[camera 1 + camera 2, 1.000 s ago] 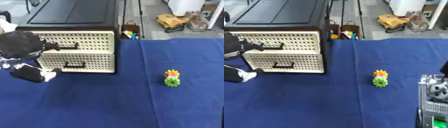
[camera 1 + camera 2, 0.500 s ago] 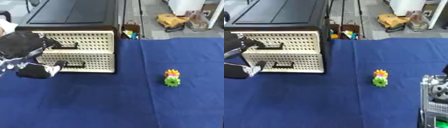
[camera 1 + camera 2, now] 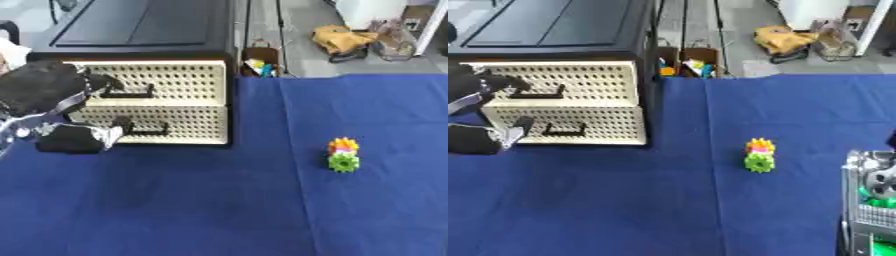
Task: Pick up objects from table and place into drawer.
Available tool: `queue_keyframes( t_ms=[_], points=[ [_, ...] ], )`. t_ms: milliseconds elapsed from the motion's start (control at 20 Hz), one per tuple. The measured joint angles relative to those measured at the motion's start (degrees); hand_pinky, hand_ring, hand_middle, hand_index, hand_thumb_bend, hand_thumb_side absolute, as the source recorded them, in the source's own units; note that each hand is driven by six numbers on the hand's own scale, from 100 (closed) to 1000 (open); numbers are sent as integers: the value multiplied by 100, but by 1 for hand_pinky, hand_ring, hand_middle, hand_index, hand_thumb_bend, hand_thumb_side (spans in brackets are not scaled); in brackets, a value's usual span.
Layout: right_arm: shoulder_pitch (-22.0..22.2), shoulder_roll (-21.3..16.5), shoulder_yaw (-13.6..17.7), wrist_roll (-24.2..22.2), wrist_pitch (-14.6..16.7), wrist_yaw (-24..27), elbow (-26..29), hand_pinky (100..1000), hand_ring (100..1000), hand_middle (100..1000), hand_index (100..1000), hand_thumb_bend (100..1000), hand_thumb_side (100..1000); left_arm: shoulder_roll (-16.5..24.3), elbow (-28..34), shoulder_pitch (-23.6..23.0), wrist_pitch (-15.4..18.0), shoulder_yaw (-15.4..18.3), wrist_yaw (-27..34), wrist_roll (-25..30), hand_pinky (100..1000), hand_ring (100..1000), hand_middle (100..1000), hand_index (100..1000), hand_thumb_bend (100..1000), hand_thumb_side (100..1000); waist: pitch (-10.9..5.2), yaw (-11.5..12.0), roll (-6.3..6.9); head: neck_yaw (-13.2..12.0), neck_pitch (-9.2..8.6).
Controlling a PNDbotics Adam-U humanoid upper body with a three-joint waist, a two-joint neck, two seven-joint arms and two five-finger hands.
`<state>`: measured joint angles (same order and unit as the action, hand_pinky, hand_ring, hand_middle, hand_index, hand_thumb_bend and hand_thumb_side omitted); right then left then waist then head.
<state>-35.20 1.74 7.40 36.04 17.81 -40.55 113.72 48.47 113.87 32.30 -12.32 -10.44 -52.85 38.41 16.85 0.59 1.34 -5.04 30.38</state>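
Observation:
A cream perforated drawer unit (image 3: 188,107) with a black top stands at the table's back left, both drawers shut. My left hand (image 3: 48,97) is at its front left. One finger (image 3: 103,81) stretches to the left end of the upper black handle (image 3: 133,93), and the thumb (image 3: 112,134) lies by the lower handle (image 3: 150,131). I cannot tell if they touch. A small toy (image 3: 343,154) of stacked orange, pink and green gear shapes stands on the blue cloth to the right, far from that hand. My right hand (image 3: 875,192) shows only as silver metal at the lower right edge.
The blue tablecloth (image 3: 219,200) covers the whole table. Behind the far edge a cardboard box (image 3: 260,61) of colourful bits sits on the floor beside the drawer unit. A yellow bag (image 3: 343,37) lies further back.
My left hand has moved only slightly; its finger still reaches the upper handle. The toy has not moved.

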Motion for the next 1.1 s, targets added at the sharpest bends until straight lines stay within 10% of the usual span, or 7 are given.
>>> queue_keyframes(
  t_ms=[1100],
  points=[
    [-9,-51,0,-9,-31,74,0,663,532,482,755,100,1000,0,0,135,-364,-73,-223,254,100,100,113,883,176,767,119,-106,-1,-85,-117]
  ],
)
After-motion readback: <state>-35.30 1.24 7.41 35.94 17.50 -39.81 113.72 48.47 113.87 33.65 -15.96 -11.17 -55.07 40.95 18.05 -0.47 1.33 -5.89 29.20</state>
